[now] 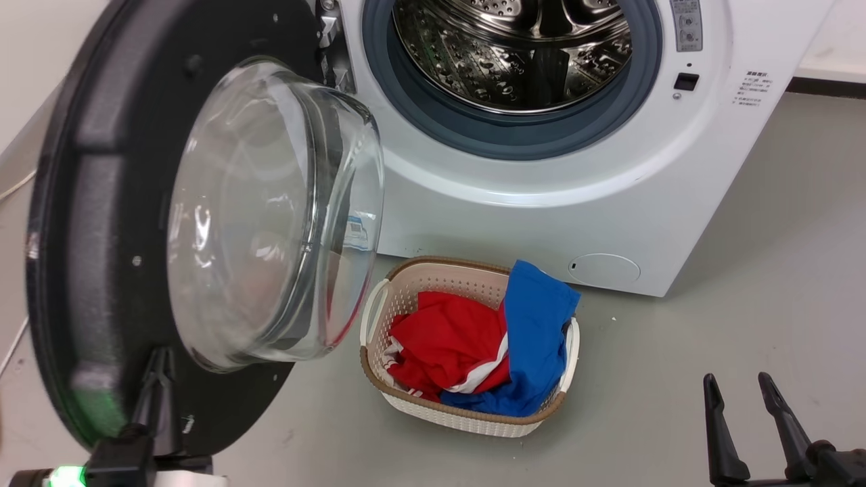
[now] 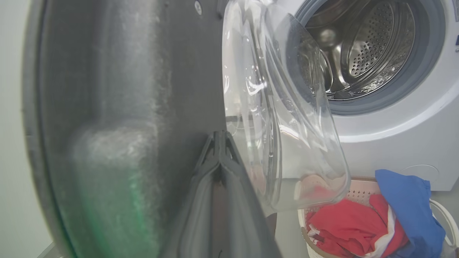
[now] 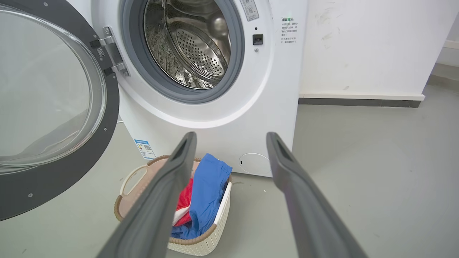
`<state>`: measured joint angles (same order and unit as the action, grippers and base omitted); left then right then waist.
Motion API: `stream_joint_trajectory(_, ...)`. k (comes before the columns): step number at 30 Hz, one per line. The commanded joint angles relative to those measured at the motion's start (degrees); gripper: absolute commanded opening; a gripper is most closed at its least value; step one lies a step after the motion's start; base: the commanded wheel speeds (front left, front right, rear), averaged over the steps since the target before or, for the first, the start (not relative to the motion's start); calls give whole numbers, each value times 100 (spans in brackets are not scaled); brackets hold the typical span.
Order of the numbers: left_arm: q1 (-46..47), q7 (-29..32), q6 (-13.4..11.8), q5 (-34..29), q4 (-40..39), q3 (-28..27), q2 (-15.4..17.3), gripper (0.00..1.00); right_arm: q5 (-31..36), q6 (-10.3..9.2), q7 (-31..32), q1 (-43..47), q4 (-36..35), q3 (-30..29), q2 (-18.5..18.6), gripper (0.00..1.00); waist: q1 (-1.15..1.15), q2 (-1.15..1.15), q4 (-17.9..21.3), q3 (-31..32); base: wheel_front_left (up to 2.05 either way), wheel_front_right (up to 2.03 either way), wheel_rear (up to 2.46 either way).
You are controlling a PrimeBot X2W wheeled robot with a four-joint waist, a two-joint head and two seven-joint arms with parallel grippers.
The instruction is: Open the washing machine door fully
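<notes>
Left wrist view: my left end effector (image 2: pixel 219 135), pinched closed at frame centre, leans on the washing machine door (image 2: pixel 125 89); a slip could stall opening.

On the grey floor (image 1: pixel 676 406) stand the white washing machine (image 1: pixel 528 196), far, and 1 beige basket (image 1: pixel 473 423) just nearer.

Grey floor (image 3: pixel 358 161), white wall (image 3: pixel 358 46), dark skirting strip (image 3: pixel 358 102)

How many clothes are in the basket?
2: a red garment on the left side of the basket, and a blue garment draped over its right rim. More may be hidden underneath.
</notes>
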<state>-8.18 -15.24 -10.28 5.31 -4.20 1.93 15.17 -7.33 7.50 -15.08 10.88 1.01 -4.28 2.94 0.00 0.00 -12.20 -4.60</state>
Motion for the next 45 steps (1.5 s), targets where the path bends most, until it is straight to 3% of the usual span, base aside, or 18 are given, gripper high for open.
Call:
stream_joint_trajectory(1, 86, 16, -87, 30, 37, -186, 14, 0, 48, -1, -12, -81, -28, -8, -12, 100, 0, 0, 15, -38, 0, 0, 0)
stream_joint_trajectory(10, 288, 16, -172, 147, 157, -920, 33, 0, 116, -1, -12, -167, -51, -19, -12, 100, 0, 0, 52, -223, 0, 0, 0)
stream_joint_trajectory(25, 969, 16, 108, 359, 823, -1955, 161, 0, 214, -1, -11, -333, -55, -16, -12, 100, 0, 0, 183, -494, 0, 0, 0)
stream_joint_trajectory(36, 1372, 17, 406, 405, 1447, -2588, 281, 0, 244, -1, -11, -400, -76, -50, -12, 100, 0, 0, 254, -667, 0, 0, 0)
stream_joint_trajectory(45, 1953, 16, 757, 446, 2237, -2971, 628, 0, 304, -1, -11, -512, -60, -10, -12, 100, 0, 0, 292, -803, 0, 0, 0)
